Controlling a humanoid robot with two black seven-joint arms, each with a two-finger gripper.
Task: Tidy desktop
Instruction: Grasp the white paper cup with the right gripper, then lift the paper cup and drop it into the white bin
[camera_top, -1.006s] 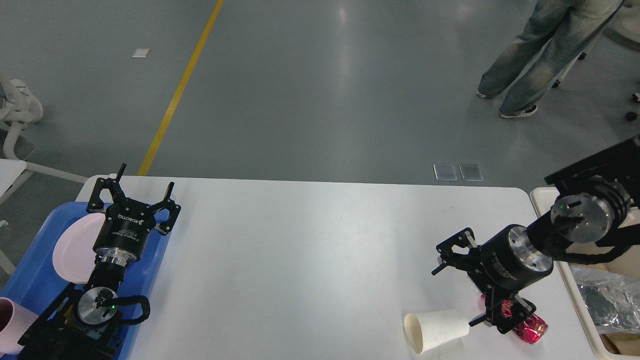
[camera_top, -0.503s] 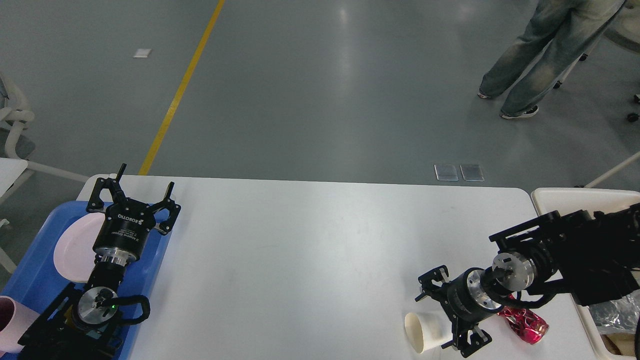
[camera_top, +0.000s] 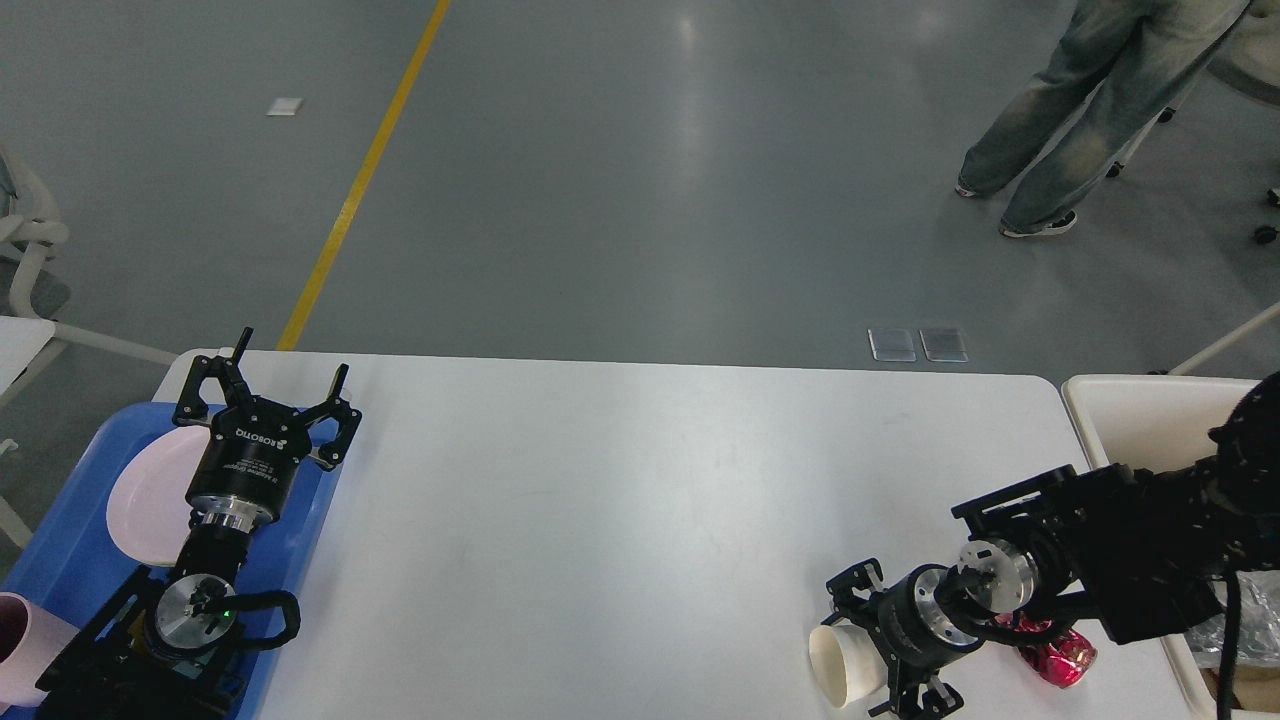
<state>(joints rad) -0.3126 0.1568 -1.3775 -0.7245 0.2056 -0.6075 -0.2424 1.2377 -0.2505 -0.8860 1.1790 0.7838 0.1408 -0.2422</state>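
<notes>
The desktop (camera_top: 620, 500) is a wide white tabletop. Near its front right edge a white paper cup (camera_top: 835, 668) lies on its side, its mouth facing left. My right gripper (camera_top: 878, 642) is low over the cup and open, with one finger on the far side and one on the near side; I cannot tell whether they touch it. Just right of the cup, behind the wrist, lies a crumpled red foil wrapper (camera_top: 1055, 660). My left gripper (camera_top: 292, 362) hangs open and empty over the far left of the table.
A blue tray (camera_top: 60, 545) at the left edge holds a pink plate (camera_top: 145, 495) and a pink cup (camera_top: 20, 655). A cream-beige bin (camera_top: 1130, 415) stands off the right end, with a clear plastic bag (camera_top: 1250, 610) inside. A person's legs (camera_top: 1060, 110) are on the floor beyond.
My right arm has moved straight down around the paper cup. The left arm has not moved.
</notes>
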